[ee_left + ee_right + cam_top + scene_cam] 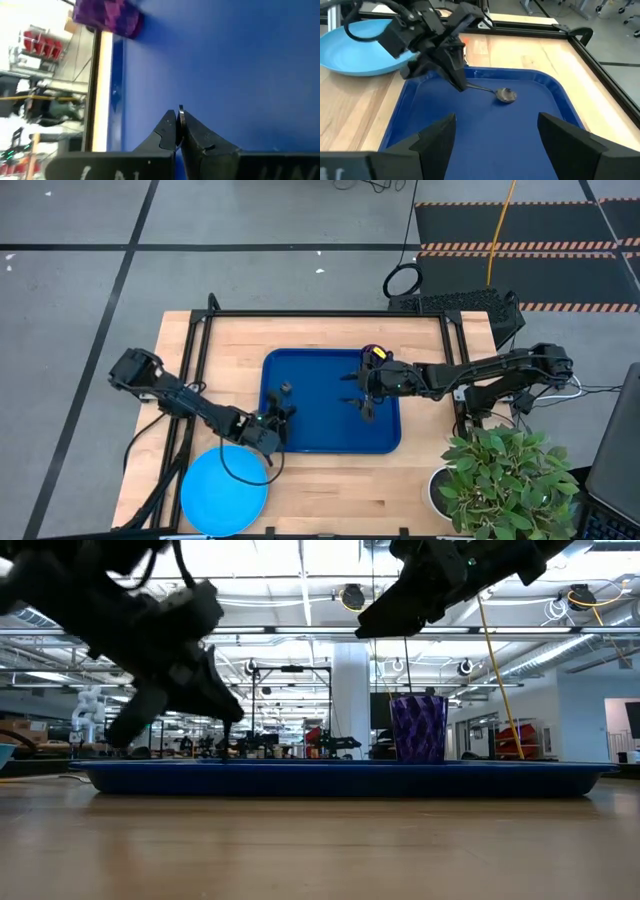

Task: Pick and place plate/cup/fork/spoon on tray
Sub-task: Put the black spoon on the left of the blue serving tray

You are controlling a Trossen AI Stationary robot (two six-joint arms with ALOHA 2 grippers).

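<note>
Plate [224, 491]: on the table's near edge, off the tray, not yet placed.
Left gripper [281, 417]: fingers pinched on the spoon [496, 92] handle, bowl resting on the tray [322, 442], apparently setting it down.
Right gripper [364, 402]: fingers wide, empty, above the tray.
Cup [374, 355]: upright at the tray's far edge.

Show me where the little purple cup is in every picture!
High view: the cup stands in the tray's far right corner, by the right arm.
Low view: the cup stands upright on the tray, right of the middle.
Left wrist view: the cup is far ahead of the fingers, close to the tray's rim.
Right wrist view: not in it.
Shared landmark: the dark-blue tray, seen in all four views.
</note>
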